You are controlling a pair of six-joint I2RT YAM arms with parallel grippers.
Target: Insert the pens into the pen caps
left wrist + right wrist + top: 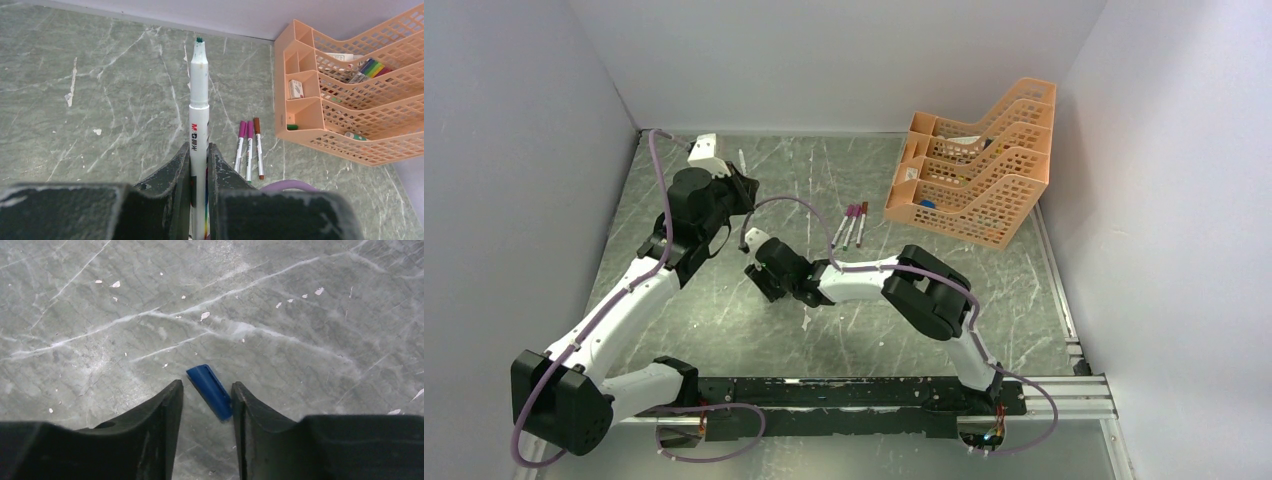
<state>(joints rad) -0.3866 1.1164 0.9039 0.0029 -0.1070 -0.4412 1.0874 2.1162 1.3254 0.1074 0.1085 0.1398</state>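
Grips an uncapped pen (198,100) in the left hand (199,165) — tip out past the fingers (177,170). Straddles a blue cap (211,391) on the table (300,315) with the right hand (206,386) — parted, not closed.

Far right there's an orange mesh desk organizer (1004,205) with a little white box (296,89) and a pack of coloured markers (372,68) in its slots. It sits on a scuffed grey-green marble-look table (724,320), with plain white walls (844,60) all around.
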